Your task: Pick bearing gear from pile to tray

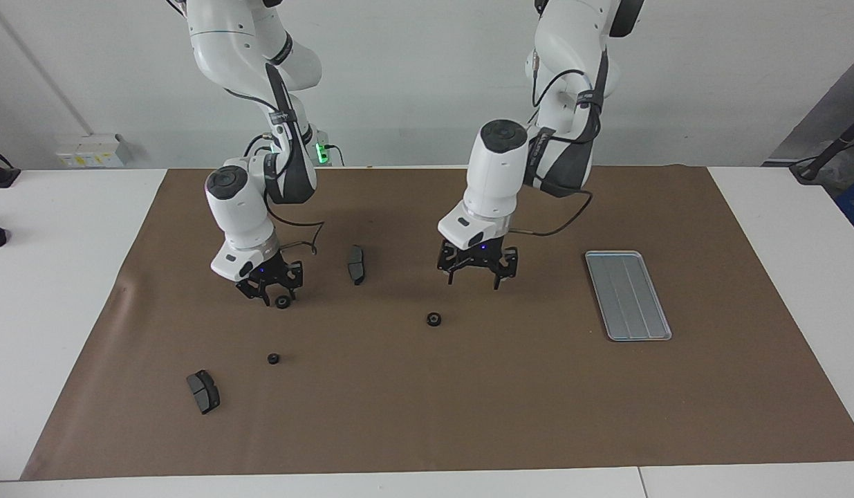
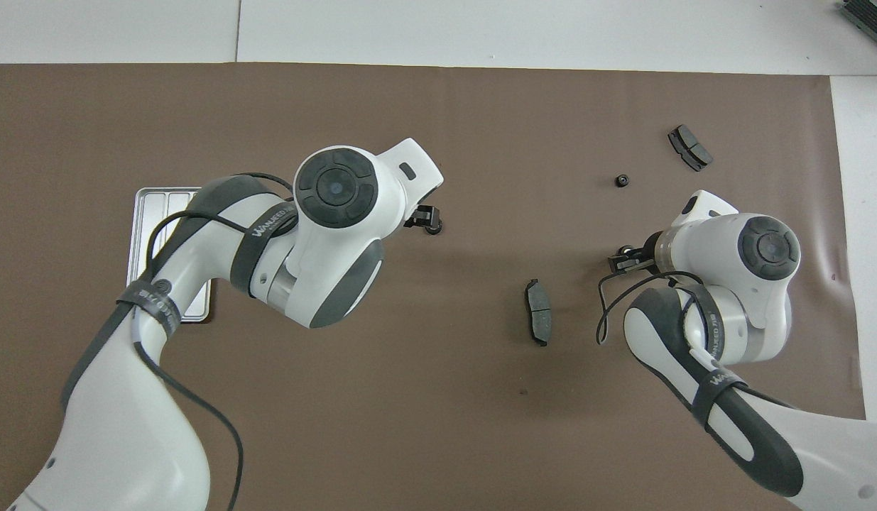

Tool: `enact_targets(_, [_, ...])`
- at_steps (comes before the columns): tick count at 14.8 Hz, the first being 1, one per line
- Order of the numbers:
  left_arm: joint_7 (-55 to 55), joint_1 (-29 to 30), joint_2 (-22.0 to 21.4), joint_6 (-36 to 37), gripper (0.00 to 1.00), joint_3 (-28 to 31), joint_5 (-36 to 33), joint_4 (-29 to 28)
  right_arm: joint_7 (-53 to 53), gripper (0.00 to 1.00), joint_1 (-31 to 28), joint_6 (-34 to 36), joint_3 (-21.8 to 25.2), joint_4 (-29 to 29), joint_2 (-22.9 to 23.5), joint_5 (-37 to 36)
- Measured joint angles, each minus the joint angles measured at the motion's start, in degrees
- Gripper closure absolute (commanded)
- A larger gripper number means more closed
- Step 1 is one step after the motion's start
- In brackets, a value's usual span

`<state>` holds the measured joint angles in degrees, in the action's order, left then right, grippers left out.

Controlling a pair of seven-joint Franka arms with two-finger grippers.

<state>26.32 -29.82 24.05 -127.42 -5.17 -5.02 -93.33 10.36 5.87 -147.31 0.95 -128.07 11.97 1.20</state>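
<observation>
right gripper [image 1: 274,294] low on the mat w/ a gear [image 1: 283,301] at its tips, grip unclear; left gripper [image 1: 476,271] spread above mat; tray [image 1: 627,295] at left arm's end; arm strap reads "wanjeed".

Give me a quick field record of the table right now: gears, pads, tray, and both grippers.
gears: three on the mat; one at the right gripper's tips, one mid-table, one farther from the robots
brake pads: two; one between the arms, one farthest from the robots
tray: toward the left arm's end, no gear in it
right gripper: low at the first gear, closing, grip not confirmed
left gripper: open, above the mat, holding nothing
</observation>
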Motion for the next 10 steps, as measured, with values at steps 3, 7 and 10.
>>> enact_targets(3, [5.1,-2.2,6.7,-3.4,0.00,0.1,-1.5,3.9,0.0,0.50,0.0,-0.9,0.0,-0.6,0.0,0.0])
enact_targets(7, [10.0,-2.9,8.4,-5.5,0.00,0.2,-3.0,4.6,0.0,1.00,0.0,-2.0,0.0,-1.0,-0.1,0.0])
enact_targets(10, [16.4,-4.9,9.7,-5.9,0.00,0.5,-6.4,4.5,-1.2,1.00,0.0,-3.3,0.0,-1.1,-0.1,0.1])
